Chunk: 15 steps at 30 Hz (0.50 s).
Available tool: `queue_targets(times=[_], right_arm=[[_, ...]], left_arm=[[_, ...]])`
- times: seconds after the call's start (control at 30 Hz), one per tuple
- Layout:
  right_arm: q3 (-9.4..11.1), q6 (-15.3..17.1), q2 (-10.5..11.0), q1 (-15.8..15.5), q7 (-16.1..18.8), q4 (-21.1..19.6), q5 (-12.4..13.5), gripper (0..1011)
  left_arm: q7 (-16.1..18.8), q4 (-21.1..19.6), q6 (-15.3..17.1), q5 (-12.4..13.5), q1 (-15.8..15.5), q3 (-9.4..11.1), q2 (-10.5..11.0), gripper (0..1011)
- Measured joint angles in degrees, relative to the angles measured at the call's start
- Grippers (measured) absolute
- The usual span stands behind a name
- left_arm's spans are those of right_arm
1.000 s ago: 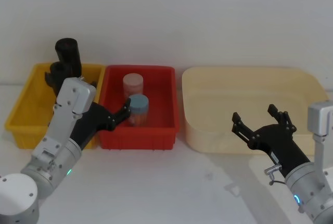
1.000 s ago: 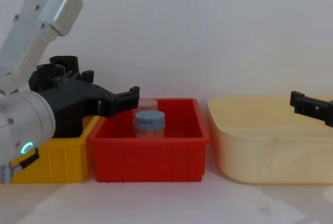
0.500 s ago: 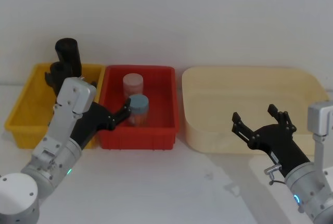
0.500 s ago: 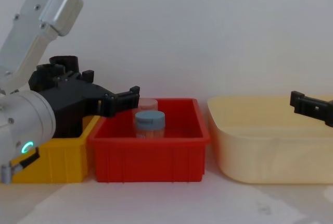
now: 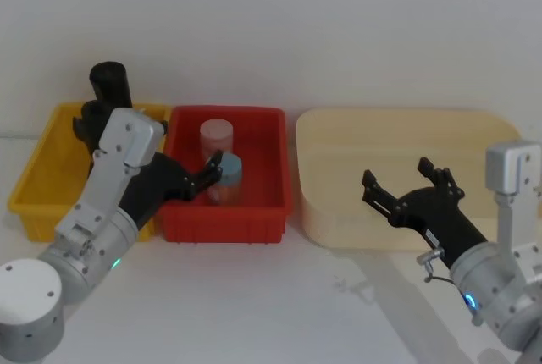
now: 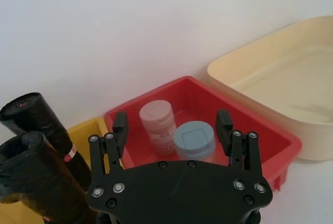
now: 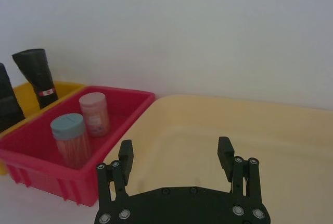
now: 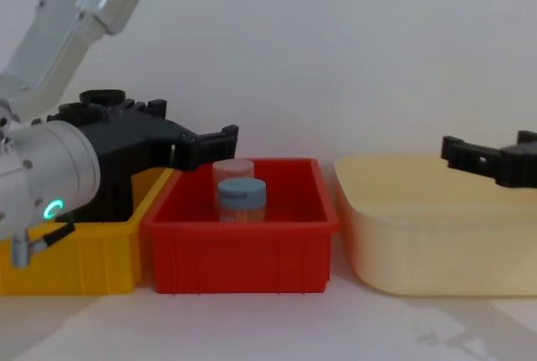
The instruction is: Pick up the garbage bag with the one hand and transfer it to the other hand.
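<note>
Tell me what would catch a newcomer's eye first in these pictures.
The bright red bin in the middle, holding two jars, with the left end effector open above it. Beside it, two black rolls stand in the yellow bin, and the right end effector hovers open over the cream tub.

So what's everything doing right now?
Garbage bag: standing in the yellow bin, not held.
Labelled roll: standing beside it.
Pink jar: upright in the red bin, lid on.
Blue-lid jar: same.
Left gripper: jaws open, empty, near the blue-lid jar.
Right gripper: jaws open, empty, above the tub.
</note>
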Motion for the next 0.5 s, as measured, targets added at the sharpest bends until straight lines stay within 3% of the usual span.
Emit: queue_targets(times=[0.33,0.5], right_arm=[[-0.66,4.90,-0.15,3.30,2.12,-1.56,0.94,1001],[-1.04,7.18,-0.13,5.10,3.18,-2.37,1.19,1001]], left_arm=[[-1.72,-6.12,6.29,-1.20,1.44,-1.22,2.49,1001],[-1.91,-11.65,9.87,-3.47,4.93,-4.49,4.73,1001]])
